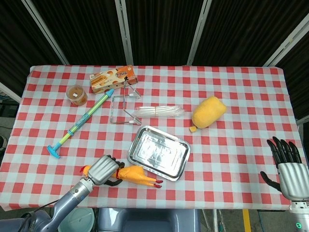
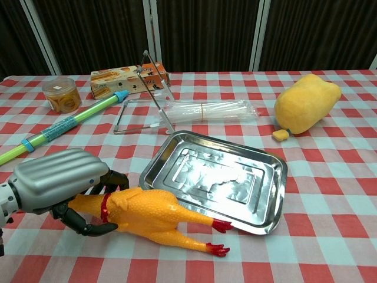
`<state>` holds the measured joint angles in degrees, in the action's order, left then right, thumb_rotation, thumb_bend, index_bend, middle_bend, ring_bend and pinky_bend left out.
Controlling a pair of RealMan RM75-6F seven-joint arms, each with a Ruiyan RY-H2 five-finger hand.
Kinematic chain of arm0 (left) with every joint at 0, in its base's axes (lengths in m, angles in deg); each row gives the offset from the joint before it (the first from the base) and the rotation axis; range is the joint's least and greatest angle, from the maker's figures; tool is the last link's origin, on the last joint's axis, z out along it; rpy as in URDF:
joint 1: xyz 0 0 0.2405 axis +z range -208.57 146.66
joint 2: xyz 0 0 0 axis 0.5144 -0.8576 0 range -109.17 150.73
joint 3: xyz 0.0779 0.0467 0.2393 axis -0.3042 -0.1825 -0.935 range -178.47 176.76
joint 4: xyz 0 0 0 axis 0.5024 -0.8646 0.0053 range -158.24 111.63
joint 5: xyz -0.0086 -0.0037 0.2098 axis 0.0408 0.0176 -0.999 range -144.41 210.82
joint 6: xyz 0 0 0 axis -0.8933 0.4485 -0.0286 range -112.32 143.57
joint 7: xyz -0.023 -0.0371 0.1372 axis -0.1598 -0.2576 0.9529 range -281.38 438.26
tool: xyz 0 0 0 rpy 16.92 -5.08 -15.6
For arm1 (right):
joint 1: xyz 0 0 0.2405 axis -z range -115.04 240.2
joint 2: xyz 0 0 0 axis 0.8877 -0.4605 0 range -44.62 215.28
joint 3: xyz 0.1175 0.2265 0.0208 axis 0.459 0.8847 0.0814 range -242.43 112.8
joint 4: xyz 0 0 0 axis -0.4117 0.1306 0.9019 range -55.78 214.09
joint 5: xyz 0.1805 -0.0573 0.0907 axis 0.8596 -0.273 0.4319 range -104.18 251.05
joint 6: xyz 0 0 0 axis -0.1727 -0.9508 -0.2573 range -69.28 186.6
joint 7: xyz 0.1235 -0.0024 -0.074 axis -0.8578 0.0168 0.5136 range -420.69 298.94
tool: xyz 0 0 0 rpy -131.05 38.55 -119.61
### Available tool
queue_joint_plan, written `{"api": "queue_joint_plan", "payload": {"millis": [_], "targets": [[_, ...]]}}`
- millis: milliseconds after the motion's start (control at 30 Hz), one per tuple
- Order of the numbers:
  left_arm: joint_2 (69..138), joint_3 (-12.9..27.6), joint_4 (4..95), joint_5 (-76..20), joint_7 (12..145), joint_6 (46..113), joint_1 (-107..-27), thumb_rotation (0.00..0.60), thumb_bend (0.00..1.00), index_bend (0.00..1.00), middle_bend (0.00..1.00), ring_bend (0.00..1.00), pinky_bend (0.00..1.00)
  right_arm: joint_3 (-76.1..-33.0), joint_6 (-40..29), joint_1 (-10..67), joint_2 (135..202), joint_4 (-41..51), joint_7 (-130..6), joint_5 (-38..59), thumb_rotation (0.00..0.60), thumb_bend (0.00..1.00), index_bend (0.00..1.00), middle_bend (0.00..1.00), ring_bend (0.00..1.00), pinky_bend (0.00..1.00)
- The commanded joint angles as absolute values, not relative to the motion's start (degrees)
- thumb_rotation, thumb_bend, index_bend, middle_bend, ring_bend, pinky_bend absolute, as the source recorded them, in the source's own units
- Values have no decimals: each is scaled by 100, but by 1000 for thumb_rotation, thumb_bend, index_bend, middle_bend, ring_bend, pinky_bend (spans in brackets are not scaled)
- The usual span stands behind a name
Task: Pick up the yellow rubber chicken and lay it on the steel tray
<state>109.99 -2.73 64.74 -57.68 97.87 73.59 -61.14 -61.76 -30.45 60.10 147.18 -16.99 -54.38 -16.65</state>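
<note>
At the table's near edge, the left hand (image 2: 56, 188) grips the yellow rubber chicken (image 2: 147, 215) by its neck; its long axis points feet-first toward the adjacent rectangular steel tray (image 2: 268, 171) (right hand (image 1: 289, 169) idle, fingers spread).

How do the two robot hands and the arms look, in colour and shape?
Each robot hand has a ribbed silver-grey metal shell on its back and slim black jointed fingers. The left robot hand sits on a round silver wrist piece, followed by a blue-grey arm. The right robot hand looks the same; a small green light shows below its wrist. Small markings are visible on the left wrist piece.
</note>
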Motion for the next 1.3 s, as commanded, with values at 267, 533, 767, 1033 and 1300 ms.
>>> {"api": "queue_joint_plan", "payload": {"millis": [267, 533, 767, 1033, 1300], "targets": [[10181, -202, 6930, -6419, 8700, 7618, -6524, 600, 628, 582, 643, 580, 604, -6262, -2764, 5793, 14399, -1915, -6395, -1958, 600, 259, 0, 43, 12, 76], [9461, 420, 7322, -6076, 8619, 7257, -7041, 600, 649, 594, 658, 595, 617, -6257, -2276, 5295, 14041, -2246, -7816, -2307, 600, 258, 0, 43, 48, 144], [9002, 971, 7554, -5537, 8715, 6530, -7689, 600, 649, 593, 656, 595, 617, -6203, -1215, 4506, 13464, -2936, -9409, -2284, 600, 259, 0, 51, 75, 190], [8933, 1479, 7668, -4669, 9418, 5813, -8424, 600, 648, 596, 660, 596, 617, -5842, 18, 3712, 13623, -3205, -9474, -1239, 600, 259, 0, 69, 85, 203], [9286, 1692, 7665, -3727, 10190, 5645, -8990, 600, 648, 596, 662, 599, 630, -5586, 1036, 3123, 13712, -3340, -9259, -177, 600, 259, 0, 70, 86, 203]]}}
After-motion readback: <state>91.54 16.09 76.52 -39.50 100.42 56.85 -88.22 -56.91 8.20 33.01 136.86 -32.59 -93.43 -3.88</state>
